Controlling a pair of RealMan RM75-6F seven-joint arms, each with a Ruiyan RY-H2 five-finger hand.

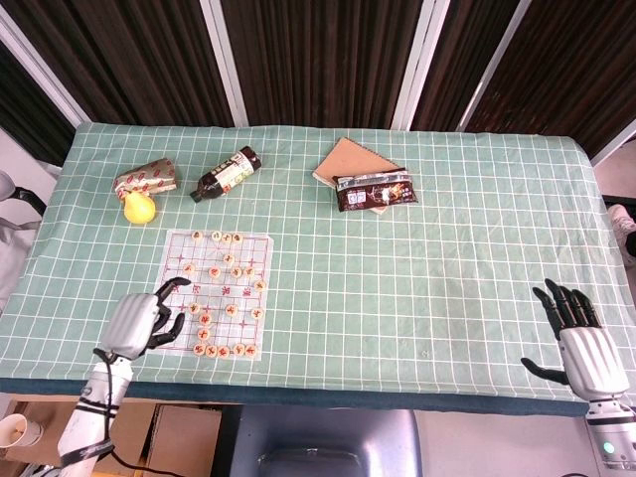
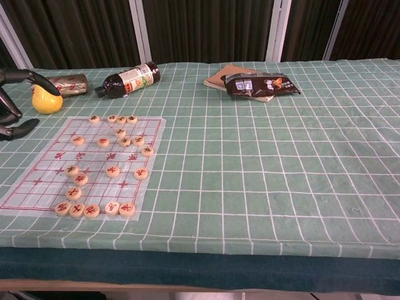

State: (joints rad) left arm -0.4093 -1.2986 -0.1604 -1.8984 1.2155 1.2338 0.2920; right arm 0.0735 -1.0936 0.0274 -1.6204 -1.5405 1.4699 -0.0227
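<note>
The left hand [image 1: 141, 320] hovers over the near left edge of the chess board [image 1: 209, 291], fingers apart and curled slightly, holding nothing; the fingertips are clear of the sheet. In the chest view only dark fingertips [image 2: 19, 78] show at the left edge, the rest cut off. The board is a clear sheet lying flat on the green checked tablecloth [image 1: 447, 248], its long axis running near to far. Round chess pieces [image 1: 224, 350] sit in a row along its near edge, with others scattered toward the far end; their markings are too small to read. Nearest the hand is one piece [image 1: 194, 309] just right of the fingers.

Far left lie a foil-wrapped packet [image 1: 146, 178] and a yellow pear [image 1: 139, 208], touching. Right of them a dark bottle [image 1: 226, 174] lies on its side, cap pointing near-left. Further right, a dark snack bag [image 1: 375, 191] rests on a tan notebook [image 1: 348, 159].

The cloth right of the board is open ground as far as the right hand [image 1: 579, 343], which sits at the near right corner, fingers spread, holding nothing, its wrist cut off by the frame edge.
</note>
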